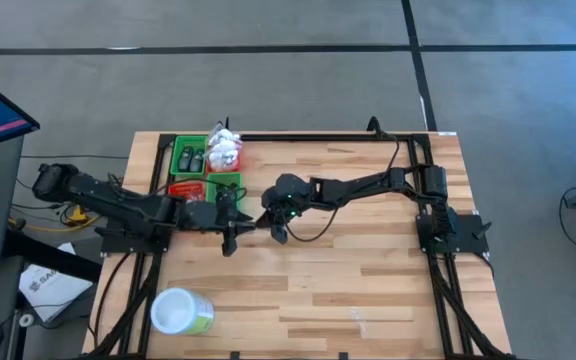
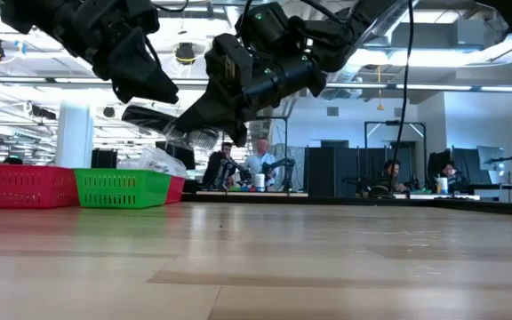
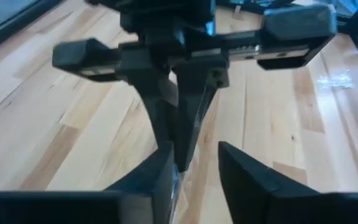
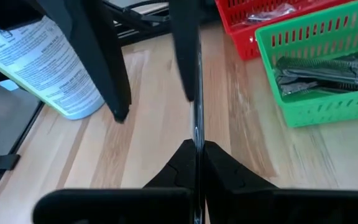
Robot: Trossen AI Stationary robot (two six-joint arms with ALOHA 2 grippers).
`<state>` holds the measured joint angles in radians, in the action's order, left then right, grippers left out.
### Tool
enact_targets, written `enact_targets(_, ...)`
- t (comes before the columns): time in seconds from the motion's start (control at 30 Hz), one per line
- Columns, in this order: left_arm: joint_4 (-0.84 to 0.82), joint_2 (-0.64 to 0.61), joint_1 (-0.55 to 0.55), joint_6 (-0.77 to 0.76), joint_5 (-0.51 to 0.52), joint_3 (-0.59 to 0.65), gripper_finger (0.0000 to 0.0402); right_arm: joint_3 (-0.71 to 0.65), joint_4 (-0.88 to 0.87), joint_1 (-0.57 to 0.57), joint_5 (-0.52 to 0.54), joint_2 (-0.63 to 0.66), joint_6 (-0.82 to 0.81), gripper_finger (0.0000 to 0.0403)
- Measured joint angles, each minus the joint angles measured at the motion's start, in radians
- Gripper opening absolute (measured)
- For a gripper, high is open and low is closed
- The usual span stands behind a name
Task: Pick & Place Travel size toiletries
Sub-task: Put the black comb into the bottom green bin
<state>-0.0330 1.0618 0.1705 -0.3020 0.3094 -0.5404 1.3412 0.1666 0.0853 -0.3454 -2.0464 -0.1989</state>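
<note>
Bins sit in a cluster at the table's [image 1: 368, 290] far-left corner. Far green bin [image 1: 190, 158] holds dark grey mini bottles [image 1: 192, 160]. Just beside it lie white crinkly packets [image 1: 225, 150], heaped; I can't tell which bin is under them. Red bin [image 1: 186, 188] and a second green bin [image 1: 224, 185] sit nearer; from above, contents unclear. In the right wrist view one green bin holds slim dark/silver tubes [image 4: 325, 73], lying flat along the bin's long side, and a red bin behind it holds more thin items, too unclear to name. Big white-lidded green tub [image 1: 181, 312] lies near the near-left corner.

Both grippers meet in the air above the table, left of centre, beside the bins. Right gripper [image 4: 197, 152] has fingers pressed together on a thin silvery tube [image 4: 197, 118], long axis running straight out past its fingertips toward the left gripper [image 3: 194, 165]. Left fingers are spread, one each side of the right gripper's tips and the tube end.
</note>
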Motion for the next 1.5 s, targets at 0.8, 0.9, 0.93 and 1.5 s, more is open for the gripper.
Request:
enact_targets(0.8, -0.118, 0.0, -0.03, -0.05, -0.138, 0.0, 0.0122, 0.061, -0.085, -0.02, 0.006, 0.001, 0.053, 0.0001)
enact_targets(0.9, -0.118, 0.0, -0.031, -0.05, -0.136, 0.0, 0.0063, 0.061, -0.085, -0.02, 0.005, 0.001, 0.053, 0.0004)
enact_targets(0.93, -0.118, 0.0, -0.031, -0.051, -0.134, 0.0, 0.0039, 0.061, -0.085, -0.02, 0.004, 0.001, 0.053, 0.0006)
enact_targets(1.5, -0.18, -0.008, -0.032, -0.065, -0.098, -0.001, 0.0003, 0.061, -0.138, -0.001, -0.002, 0.001, 0.104, 0.0045)
